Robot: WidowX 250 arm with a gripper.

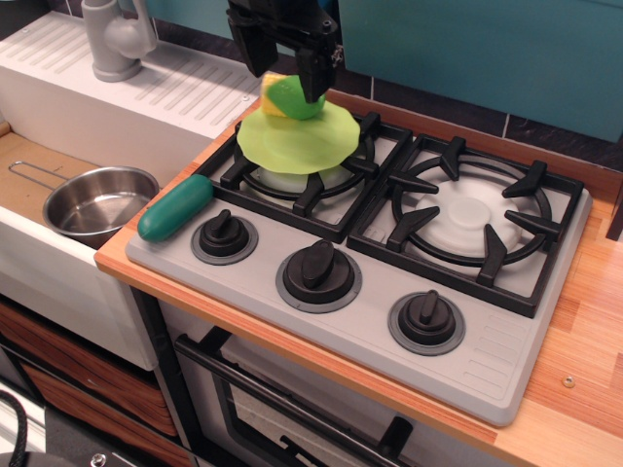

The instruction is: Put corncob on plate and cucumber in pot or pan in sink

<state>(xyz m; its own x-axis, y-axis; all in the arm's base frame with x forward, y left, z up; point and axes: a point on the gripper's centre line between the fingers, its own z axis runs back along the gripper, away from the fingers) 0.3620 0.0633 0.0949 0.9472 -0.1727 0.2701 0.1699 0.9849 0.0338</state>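
Observation:
The corncob lies on its side on the far rim of the lime-green plate, yellow end to the left. The plate rests on the left burner grate. My gripper hangs just above the corncob with its fingers spread apart, open and apparently not touching it. The dark green cucumber lies on the stove's front left corner. The steel pan sits empty in the sink at the left, its wire handle pointing left.
A grey faucet and the ribbed white drainboard stand behind the sink. The stove has a right burner grate and three black knobs along the front. A teal wall rises behind.

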